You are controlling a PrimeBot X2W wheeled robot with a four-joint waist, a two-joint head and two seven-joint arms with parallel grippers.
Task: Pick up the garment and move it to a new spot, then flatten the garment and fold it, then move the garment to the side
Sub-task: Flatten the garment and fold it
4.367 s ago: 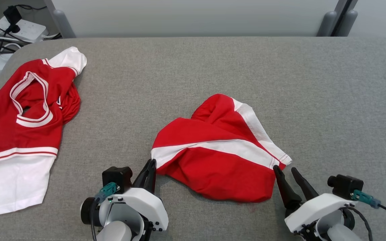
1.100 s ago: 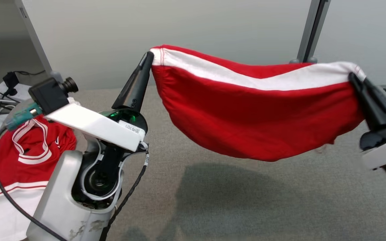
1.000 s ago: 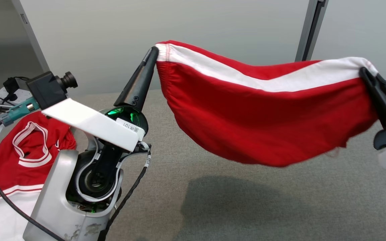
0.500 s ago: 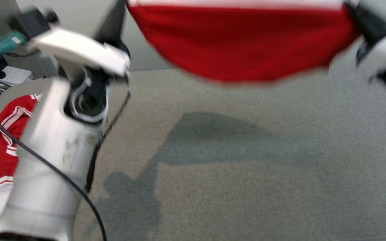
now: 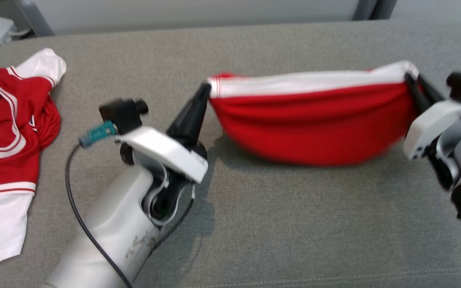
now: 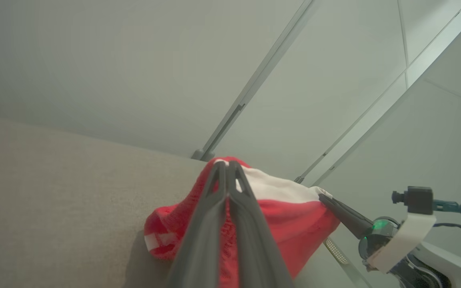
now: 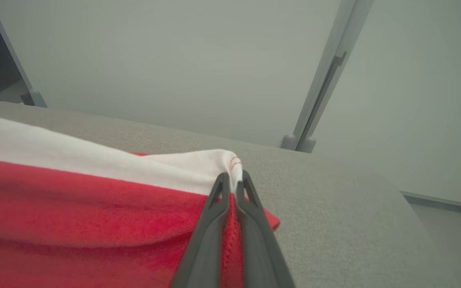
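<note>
The garment point(image 5: 310, 120) is red with a white band along its top edge, and it is stretched between my two grippers just over the grey table point(image 5: 254, 224). My left gripper point(image 5: 206, 89) is shut on its left corner. At the other end my right gripper point(image 5: 411, 78) is shut on the right corner. The red body sags toward the cloth surface. In the left wrist view the garment point(image 6: 294, 220) bunches around my left gripper point(image 6: 226, 165), with the right gripper point(image 6: 323, 196) gripping its far corner. In the right wrist view my right gripper point(image 7: 232, 176) pinches the garment point(image 7: 74, 204) at its white band.
A second red and white garment point(image 5: 6, 132) lies crumpled at the table's left edge. Pale wall panels and grey posts point(image 5: 364, 9) stand behind the table. Open grey surface stretches in front of the held garment.
The view has tilted down. Both grippers have come down from high in the air with the garment stretched between them, and it now hangs low over the table.
</note>
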